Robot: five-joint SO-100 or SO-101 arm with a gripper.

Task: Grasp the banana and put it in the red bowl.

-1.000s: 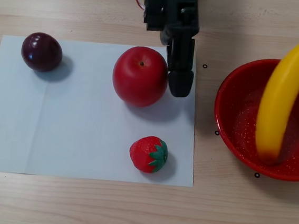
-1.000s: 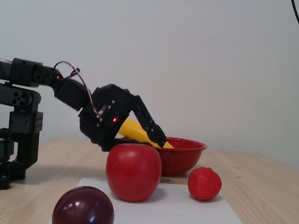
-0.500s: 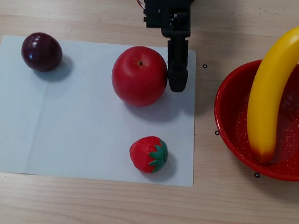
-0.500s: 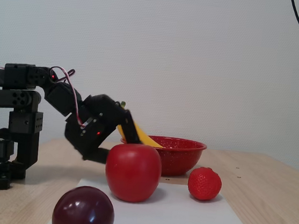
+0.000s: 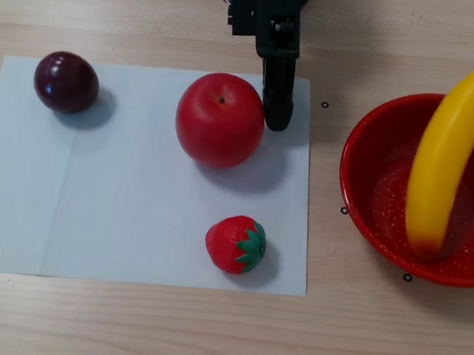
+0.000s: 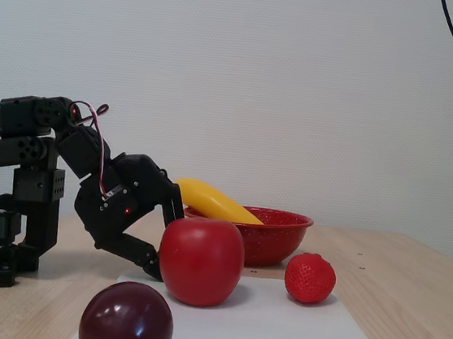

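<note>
Wooden table – banana in red bowl, no legible writing

No writing, label, brand or number readable anywhere, white sheet blank, red bowl only speckled, banana unmarked, black arm showing no legible marking

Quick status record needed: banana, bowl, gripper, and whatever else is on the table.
banana: lying in the red bowl, one end propped over the rim, dark tip down inside
gripper: empty, fingers apart, beside the apple
apple: on the white sheet, near its top edge in the other view
strawberry: on the sheet, nearer the bowl
plum: sheet's far-left corner in the other view
</note>
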